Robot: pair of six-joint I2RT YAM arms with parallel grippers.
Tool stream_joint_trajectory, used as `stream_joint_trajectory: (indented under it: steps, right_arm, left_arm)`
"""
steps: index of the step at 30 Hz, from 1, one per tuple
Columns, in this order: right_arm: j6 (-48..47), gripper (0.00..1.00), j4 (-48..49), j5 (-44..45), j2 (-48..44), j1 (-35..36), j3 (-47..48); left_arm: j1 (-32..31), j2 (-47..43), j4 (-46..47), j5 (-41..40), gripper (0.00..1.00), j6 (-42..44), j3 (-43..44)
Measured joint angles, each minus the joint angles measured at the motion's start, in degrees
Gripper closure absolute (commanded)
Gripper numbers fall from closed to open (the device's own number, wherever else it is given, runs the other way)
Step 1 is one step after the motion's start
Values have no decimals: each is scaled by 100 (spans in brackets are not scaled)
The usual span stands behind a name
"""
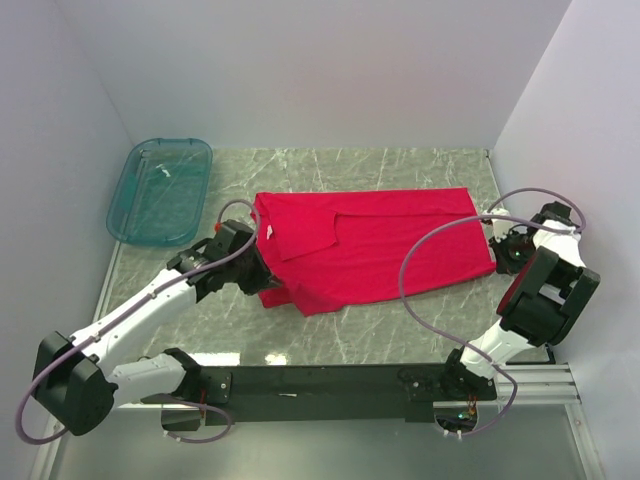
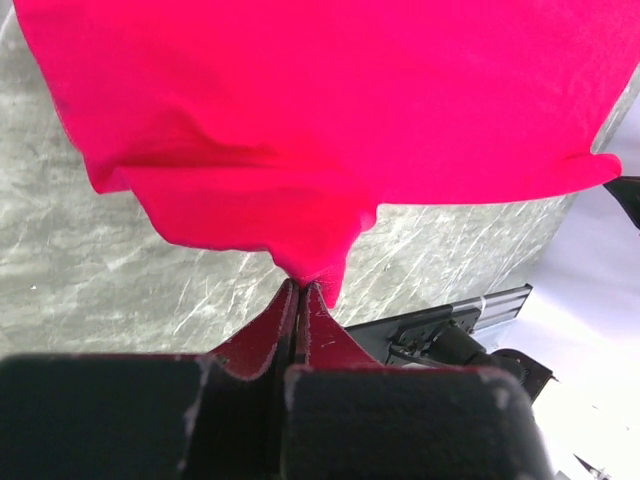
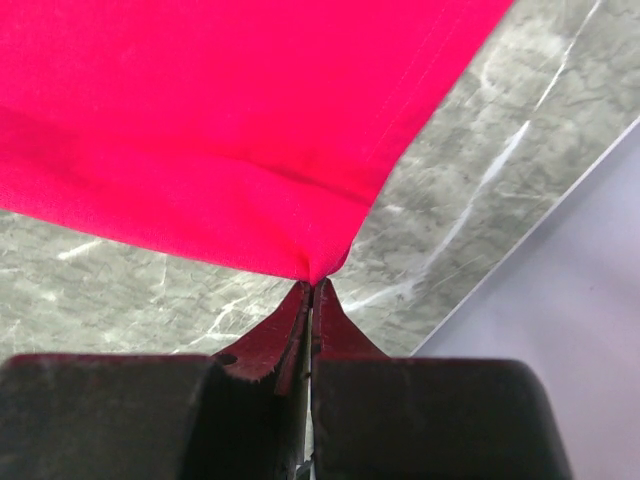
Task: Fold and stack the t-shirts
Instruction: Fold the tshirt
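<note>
One crimson t-shirt lies partly folded across the middle of the marble table, a flap turned over on its left half. My left gripper is at the shirt's near-left edge. In the left wrist view the gripper is shut, pinching a bunched point of the red fabric. My right gripper is at the shirt's near-right corner. In the right wrist view that gripper is shut on the corner of the fabric, which is lifted slightly off the table.
A translucent teal plastic tub sits at the back left, apart from the shirt. White walls close in the table on the left, back and right. The black mounting rail runs along the near edge.
</note>
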Motion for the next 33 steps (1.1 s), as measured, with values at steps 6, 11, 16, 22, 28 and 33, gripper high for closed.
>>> stream_joint_trajectory:
  steps: [6, 11, 16, 22, 28, 33]
  right_arm:
    - [184, 100, 2, -109, 79, 0, 133]
    - [343, 100, 11, -166, 120, 0, 212]
    - [468, 100, 22, -245, 197, 2, 339]
    - [590, 100, 55, -249, 313, 0, 369]
    - [706, 100, 116, -247, 356, 0, 369]
    - [837, 100, 212, -243, 400, 7, 372]
  left_arm:
    - [190, 138, -4, 107, 100, 181, 188]
    - [350, 203, -2, 173, 100, 337, 466]
    - [435, 343, -4, 229, 100, 476, 697]
    - [503, 525, -2, 302, 100, 590, 817]
    - [603, 616, -4, 354, 100, 699, 918]
    - [699, 686, 0, 409, 100, 745, 1095]
